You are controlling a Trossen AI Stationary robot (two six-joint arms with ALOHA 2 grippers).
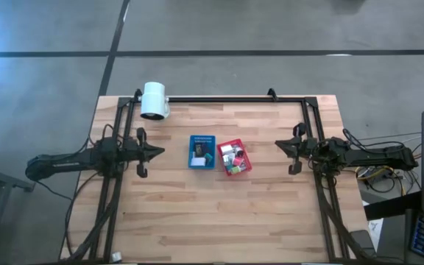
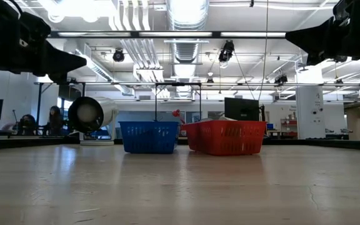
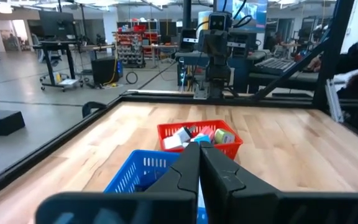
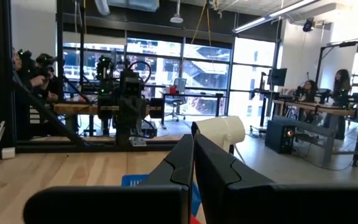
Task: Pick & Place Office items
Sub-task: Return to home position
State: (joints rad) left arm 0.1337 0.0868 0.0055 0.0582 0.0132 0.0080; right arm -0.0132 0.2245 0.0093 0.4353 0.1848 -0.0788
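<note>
The office items are small pieces lying in two trays at the table's middle. A red tray [image 1: 235, 158] holds several of them, white, green, pink and dark [image 3: 197, 135]. A blue tray [image 1: 202, 151] to its left holds a few, white, teal and black [image 1: 200, 152]. My left gripper [image 1: 162, 152] hovers left of the blue tray, shut and empty. My right gripper [image 1: 278, 144] hovers right of the red tray, shut and empty. Both are held well above the table, as the low view shows.
A big white cylinder [image 1: 154, 100] lies on its side near the table's far-left corner. A black frame [image 1: 219, 99] runs along the far edge and down both sides. Bare wood [image 1: 219, 213] spreads between the trays and the near edge. People sit at desks beyond the table.
</note>
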